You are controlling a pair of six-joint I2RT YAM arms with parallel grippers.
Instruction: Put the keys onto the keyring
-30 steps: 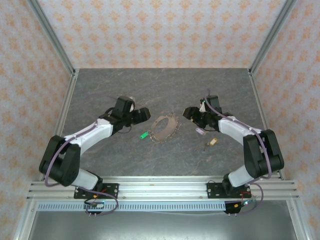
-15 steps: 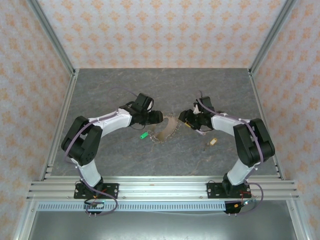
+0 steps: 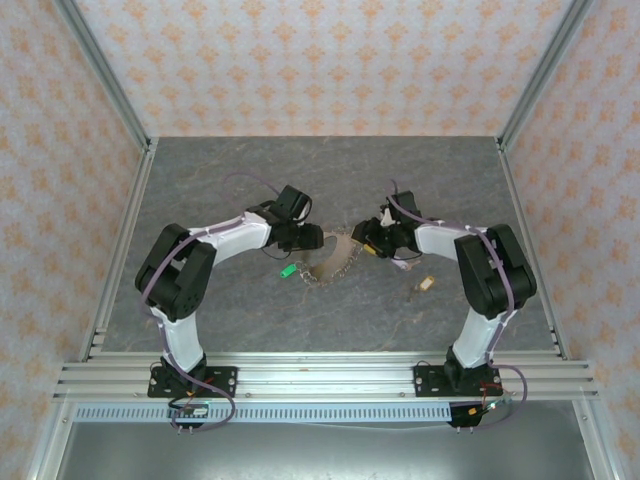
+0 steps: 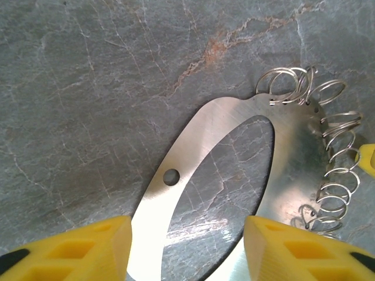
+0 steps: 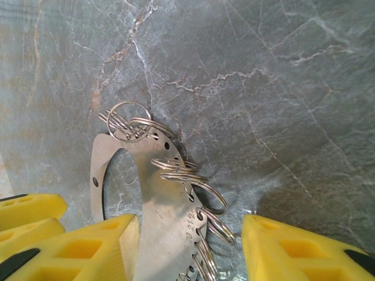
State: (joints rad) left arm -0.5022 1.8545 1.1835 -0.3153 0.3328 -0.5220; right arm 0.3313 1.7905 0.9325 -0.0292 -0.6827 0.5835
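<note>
Top external view: a grey stone-patterned table carries two white-and-black arms. The left arm and the right arm bend inward so that the left gripper and the right gripper face each other at mid-table across the keyring.

In the left wrist view the keyring is a flat steel oval plate with an oval cut-out, lying on the stone. The left gripper's yellow fingers stand apart, one on each side of the plate's near end. The plate's narrow band lies between them, but they do not pinch it.

In the right wrist view the right gripper's fingers are also apart, over the plate's ringed long edge, and they do not grip it either.

Wire split rings line one edge of the plate. A tan-headed key lies on the table near the right arm, apart from the keyring. A pale key sits just beside that arm. A green tag lies at the keyring's left end.
</note>
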